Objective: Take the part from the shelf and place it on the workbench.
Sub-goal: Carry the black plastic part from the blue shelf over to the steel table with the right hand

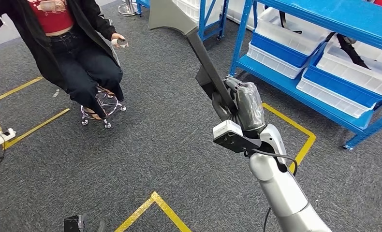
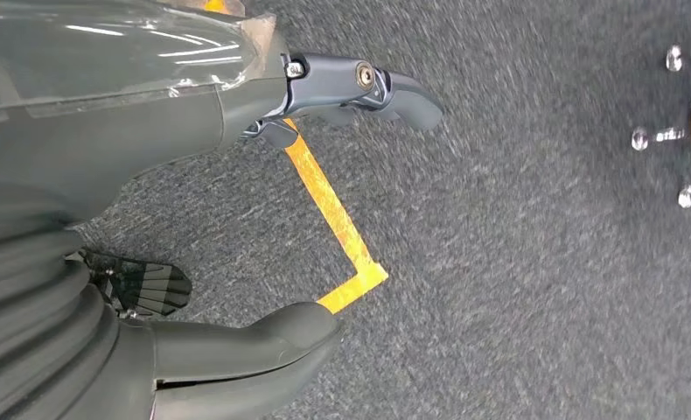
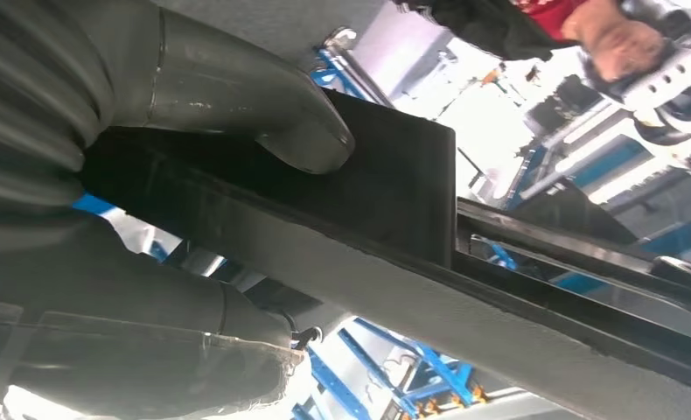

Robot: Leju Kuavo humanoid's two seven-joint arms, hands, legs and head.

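Part (image 1: 198,53), long, dark and flat, sits in the grip of the right hand (image 1: 242,104), whose fingers are wrapped around its lower end near the middle of the head view; from there it rises toward 11 o'clock and widens into a grey blade at the top edge. The right wrist view shows the thumb (image 3: 263,114) pressed on the part's black face. The blue shelf (image 1: 324,99) stands at 2 o'clock, holding white and blue bins (image 1: 341,77). A person (image 1: 78,58) sits on a wheeled stool (image 1: 102,108) at 10 o'clock over grey carpet (image 1: 169,140) marked with yellow tape (image 1: 153,205). In the left wrist view the left hand (image 2: 237,219) hangs over the carpet with thumb and fingers spread apart, holding nothing.
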